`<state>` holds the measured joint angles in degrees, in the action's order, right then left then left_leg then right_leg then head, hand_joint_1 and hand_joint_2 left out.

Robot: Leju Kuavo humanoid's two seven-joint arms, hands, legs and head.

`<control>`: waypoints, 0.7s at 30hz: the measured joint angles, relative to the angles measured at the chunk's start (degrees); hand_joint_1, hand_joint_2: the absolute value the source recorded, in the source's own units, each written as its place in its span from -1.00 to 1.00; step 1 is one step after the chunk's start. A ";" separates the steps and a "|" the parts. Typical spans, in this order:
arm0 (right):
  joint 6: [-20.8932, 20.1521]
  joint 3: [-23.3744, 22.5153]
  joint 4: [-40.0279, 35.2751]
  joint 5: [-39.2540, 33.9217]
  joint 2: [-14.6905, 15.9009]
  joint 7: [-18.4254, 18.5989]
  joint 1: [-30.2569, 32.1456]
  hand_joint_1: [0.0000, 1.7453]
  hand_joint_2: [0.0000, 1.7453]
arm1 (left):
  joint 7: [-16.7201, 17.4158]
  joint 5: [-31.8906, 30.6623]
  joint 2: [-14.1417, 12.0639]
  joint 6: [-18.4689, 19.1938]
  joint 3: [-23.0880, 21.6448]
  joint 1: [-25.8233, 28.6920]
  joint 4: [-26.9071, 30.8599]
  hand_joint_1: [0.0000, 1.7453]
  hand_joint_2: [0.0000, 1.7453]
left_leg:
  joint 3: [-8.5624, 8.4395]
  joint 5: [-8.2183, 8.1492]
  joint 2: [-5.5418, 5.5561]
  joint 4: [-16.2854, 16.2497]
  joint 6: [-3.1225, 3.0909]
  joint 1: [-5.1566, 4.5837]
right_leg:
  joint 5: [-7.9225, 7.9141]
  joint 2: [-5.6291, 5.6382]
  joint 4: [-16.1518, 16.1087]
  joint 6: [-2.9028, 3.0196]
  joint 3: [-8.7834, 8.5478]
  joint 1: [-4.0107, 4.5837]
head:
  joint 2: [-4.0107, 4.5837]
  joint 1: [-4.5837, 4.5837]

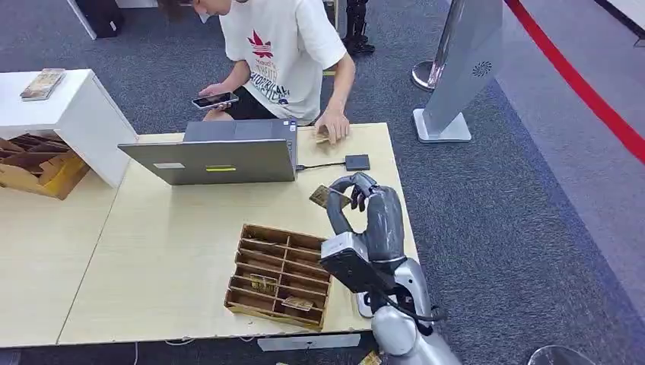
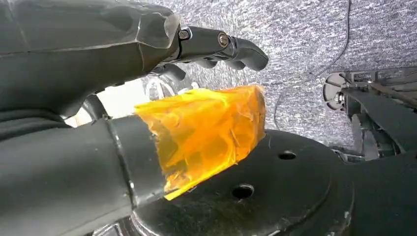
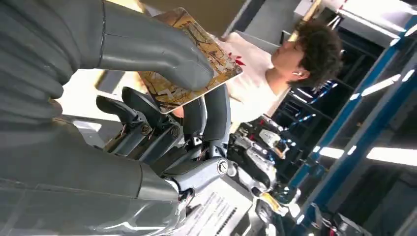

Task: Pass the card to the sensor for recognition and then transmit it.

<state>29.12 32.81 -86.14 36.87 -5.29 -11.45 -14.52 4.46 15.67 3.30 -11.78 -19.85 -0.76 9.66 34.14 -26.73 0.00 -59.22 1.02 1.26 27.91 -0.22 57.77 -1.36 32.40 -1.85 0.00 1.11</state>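
Head view: the right hand (image 1: pixel 363 201) is raised above the light wooden table (image 1: pixel 152 258), near its right edge. It holds a patterned card (image 1: pixel 328 198) between thumb and fingers, just short of the small dark card sensor (image 1: pixel 357 162), which lies flat on the table and is cabled to the open grey laptop (image 1: pixel 220 156). Card and sensor are apart, not touching. A wooden compartment tray (image 1: pixel 278 275) sits nearer the robot, with a few cards lying in its slots. Across the table, a seated person in a white T-shirt (image 1: pixel 281 53) holds a phone (image 1: pixel 214 99) in one hand and rests the other hand on another card (image 1: pixel 323 136) at the far table edge.

Right wrist view: the grip detail, indistinct from above, is clear here. The thick grey thumb (image 3: pixel 157 49) presses on the printed face of the card (image 3: pixel 196 64), and the darker fingers (image 3: pixel 211 113) support it from the opposite side. The person's head and shirt appear behind the card.

Left wrist view: the left hand (image 2: pixel 147 98) hangs over grey carpet (image 2: pixel 305 54) and a dark round part of the robot's body. Its thumb tip is wrapped in orange tape (image 2: pixel 206 132). The dark fingers (image 2: pixel 236 49) extend apart from the thumb; nothing appears to be held, though part of the palm is hidden.
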 joint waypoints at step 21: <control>-4.48 2.21 24.03 6.22 -6.53 7.32 -26.03 1.00 1.00 | 3.21 -6.62 -1.18 2.55 -4.08 -1.72 0.00 -1.00 -1.00 | 0.03 0.16 0.01 0.00 0.06 0.01 | -0.08 -0.04 0.05 0.04 0.05 0.01 | 0.00 0.00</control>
<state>24.63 35.01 -62.11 43.10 -11.82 -4.14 -40.54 7.67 9.05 2.12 -9.23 -23.93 -2.48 9.66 34.16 -26.56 0.01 -59.23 1.08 1.27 27.82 -0.26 57.82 -1.32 32.45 -1.85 0.00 1.12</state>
